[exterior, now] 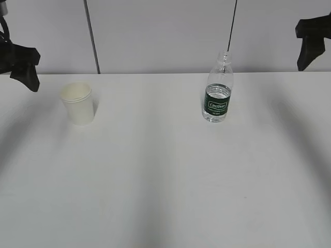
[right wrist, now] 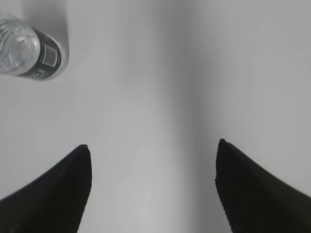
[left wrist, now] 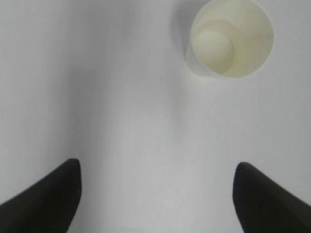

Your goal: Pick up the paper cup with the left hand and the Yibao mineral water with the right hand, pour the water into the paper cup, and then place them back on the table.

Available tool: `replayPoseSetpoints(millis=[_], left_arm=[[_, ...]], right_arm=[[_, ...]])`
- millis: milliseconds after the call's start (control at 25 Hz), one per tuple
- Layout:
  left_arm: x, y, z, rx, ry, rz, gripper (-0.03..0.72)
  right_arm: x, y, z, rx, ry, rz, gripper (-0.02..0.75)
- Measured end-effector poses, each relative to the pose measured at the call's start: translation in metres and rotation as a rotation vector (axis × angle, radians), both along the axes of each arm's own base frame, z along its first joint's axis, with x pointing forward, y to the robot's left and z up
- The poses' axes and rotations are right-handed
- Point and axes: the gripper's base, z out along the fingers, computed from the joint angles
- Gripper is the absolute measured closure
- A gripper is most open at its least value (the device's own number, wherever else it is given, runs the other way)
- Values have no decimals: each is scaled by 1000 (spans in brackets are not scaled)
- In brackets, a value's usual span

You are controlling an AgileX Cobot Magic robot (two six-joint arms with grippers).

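The white paper cup point(exterior: 78, 103) stands upright at the left of the white table point(exterior: 155, 175); the left wrist view shows it from above point(left wrist: 229, 39), empty. The Yibao mineral water bottle point(exterior: 217, 89), clear with a dark green label and no cap, stands upright at the right of centre; it also shows at the top left of the right wrist view point(right wrist: 30, 47). My left gripper point(left wrist: 158, 167) is open and empty, above the table, short of the cup. My right gripper point(right wrist: 153, 145) is open and empty, to the right of the bottle. Both arms hang at the exterior view's edges.
A grey panelled wall point(exterior: 160, 36) with dark vertical seams runs behind the table's far edge. The left arm point(exterior: 20, 62) and right arm point(exterior: 313, 39) hover over the far corners.
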Motion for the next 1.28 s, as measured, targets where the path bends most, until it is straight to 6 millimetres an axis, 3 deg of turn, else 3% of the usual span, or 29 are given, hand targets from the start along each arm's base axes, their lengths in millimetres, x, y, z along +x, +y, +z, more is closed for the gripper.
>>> replayPoseSetpoints(millis=[480, 560, 720, 960, 1160, 1200, 1280], left_arm=[[-21, -1, -4, 2, 247, -24, 129], [-22, -1, -4, -8, 250, -28, 129], [-23, -3, -2, -25, 247, -31, 129], [-49, -2, 10, -46, 222, -40, 132], [-94, -1, 22, -59, 191, -63, 132], [-104, 0, 24, -61, 181, -67, 132], [-124, 2, 29, -62, 156, -70, 132]], right_arm=[[-9, 8, 22, 80, -4, 37, 152], [-19, 8, 33, 78, -30, 48, 152], [-34, 8, 35, 74, -27, 56, 152], [-87, 7, 40, 74, -37, 59, 152], [-137, 7, 40, 75, -59, 60, 152], [-137, 7, 40, 75, -59, 60, 152], [-163, 7, 38, 74, -77, 61, 152]])
